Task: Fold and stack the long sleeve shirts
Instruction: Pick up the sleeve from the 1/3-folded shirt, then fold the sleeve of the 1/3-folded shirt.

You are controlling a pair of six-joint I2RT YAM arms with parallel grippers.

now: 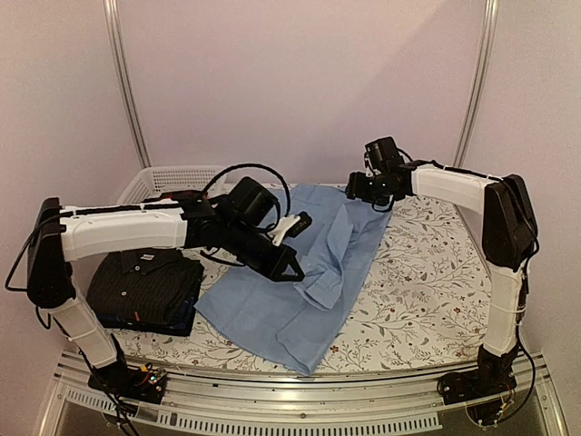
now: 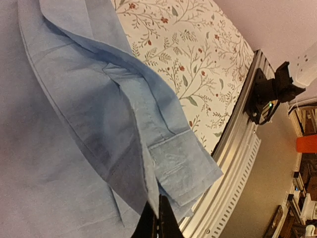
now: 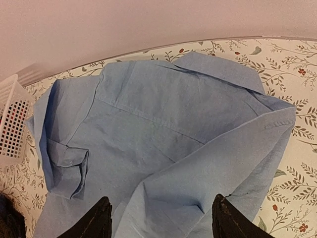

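The light blue shirt (image 1: 290,309) lies spread across the middle of the table, its sleeve folded over the body. My left gripper (image 1: 295,271) is raised over its centre, shut on a fold of the cloth (image 2: 159,208) beside the sleeve cuff (image 2: 185,166). At the shirt's far end my right gripper (image 1: 372,195) hovers open, its fingers (image 3: 94,220) apart above the blue cloth (image 3: 163,129) without touching it. A folded black pinstriped shirt (image 1: 145,277) rests on a folded dark navy one (image 1: 180,318) at the near left.
A white lattice basket (image 1: 168,180) stands at the back left, and its corner (image 3: 12,124) shows in the right wrist view. The table's metal front rail (image 2: 233,163) runs well clear of the cuff. The floral cloth (image 1: 418,272) is bare on the right.
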